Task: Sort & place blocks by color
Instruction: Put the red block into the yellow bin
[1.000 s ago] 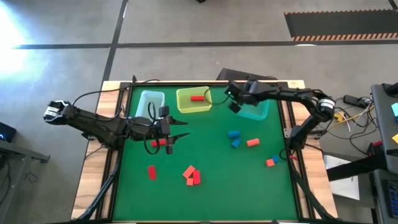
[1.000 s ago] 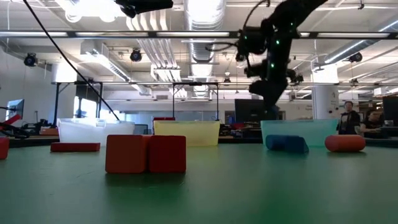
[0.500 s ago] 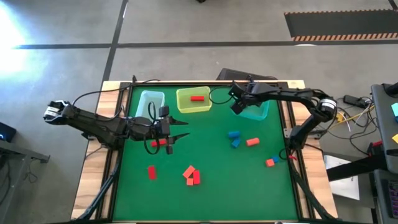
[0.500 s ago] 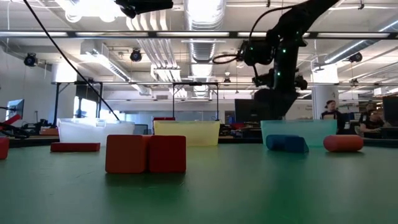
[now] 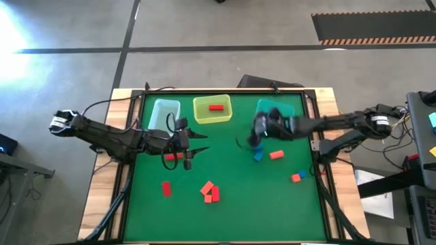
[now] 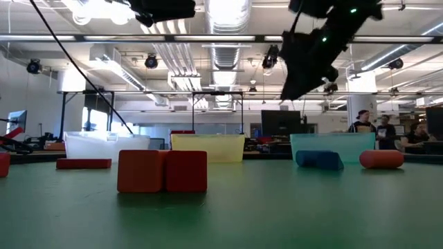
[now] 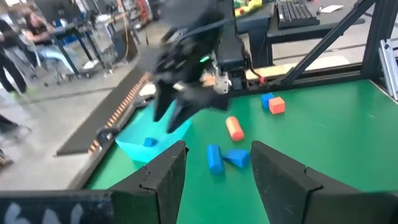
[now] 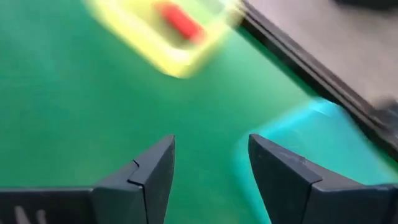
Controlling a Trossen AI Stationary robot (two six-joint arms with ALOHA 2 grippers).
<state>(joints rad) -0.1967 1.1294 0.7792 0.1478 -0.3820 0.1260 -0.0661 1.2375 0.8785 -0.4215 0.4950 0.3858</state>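
Observation:
Small blocks lie flat on the green mat. In the high view a red bar (image 5: 175,156) sits by my left gripper (image 5: 196,143), which hovers open left of centre. Two blue blocks (image 5: 257,152) lie just below my open right gripper (image 5: 257,133), which touches nothing. An orange block (image 5: 276,155), an orange and blue pair (image 5: 298,177), a red block (image 5: 165,188) and a red-orange cluster (image 5: 210,192) lie nearer. One red block (image 5: 216,106) rests in the yellow bin (image 5: 204,116). The left wrist view shows a blue block (image 7: 149,142) in the teal bin (image 7: 134,149).
Three bins stand in a row along the far edge: clear (image 5: 165,112), yellow, and teal (image 5: 281,109). A wooden rim (image 5: 102,184) frames the mat. In the low view the right gripper (image 6: 308,66) hangs high above the blue block (image 6: 318,160). People stand in the room beyond.
My right gripper has left the teal bin's near left corner and swung toward the table's near edge, ending over the blue blocks at mid-table. Its forearm now lies lower across the right side. The left arm and all blocks on the mat have kept still, but a blue block was let go into the teal bin.

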